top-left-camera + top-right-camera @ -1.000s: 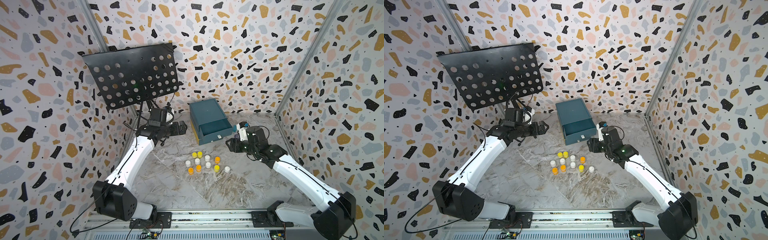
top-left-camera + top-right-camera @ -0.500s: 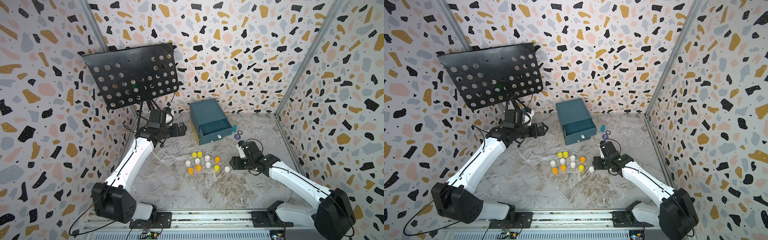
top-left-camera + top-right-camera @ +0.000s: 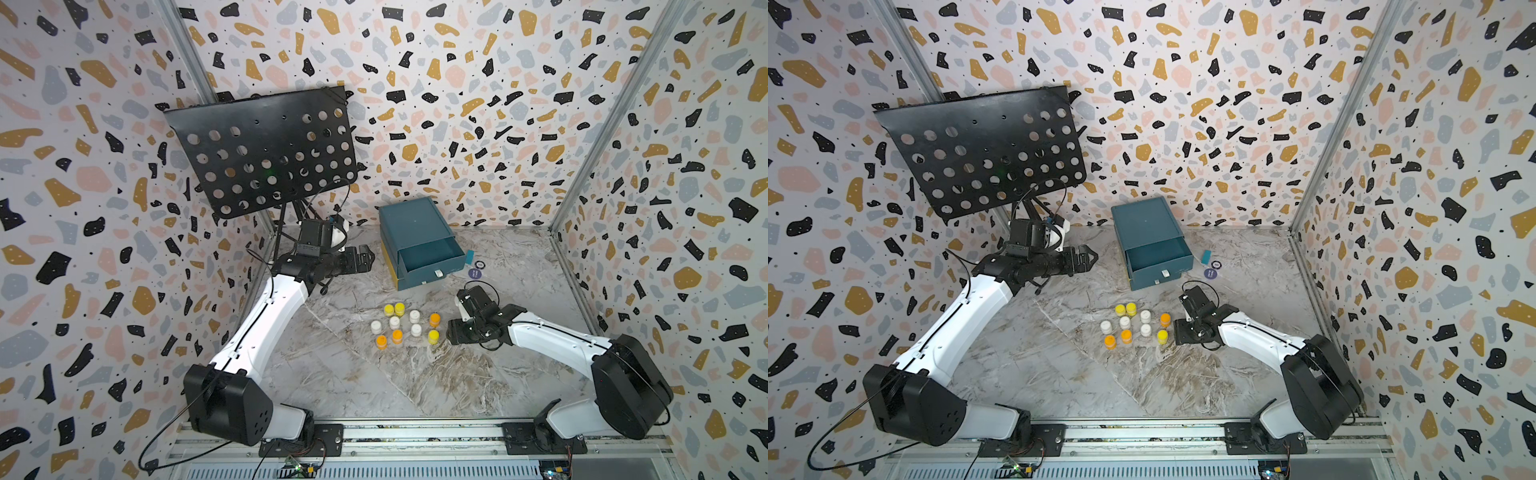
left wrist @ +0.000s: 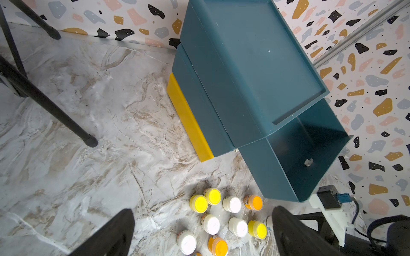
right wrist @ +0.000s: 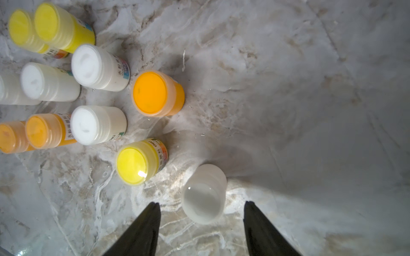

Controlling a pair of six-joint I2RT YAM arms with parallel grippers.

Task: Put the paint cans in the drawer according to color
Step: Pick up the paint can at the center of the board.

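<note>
Right wrist view: my right gripper (image 5: 202,204), open and empty, brackets without touching a small white round-lidded plastic paint can (image 5: 203,192) on the grey marbled tabletop (image 5: 310,88). Ten other cans (image 5: 97,124) cluster alongside.

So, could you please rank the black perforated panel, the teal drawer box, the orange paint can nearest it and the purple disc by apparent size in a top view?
1. black perforated panel, though it stands raised, nearer the camera
2. teal drawer box
3. orange paint can and purple disc: alike, unranked
</note>
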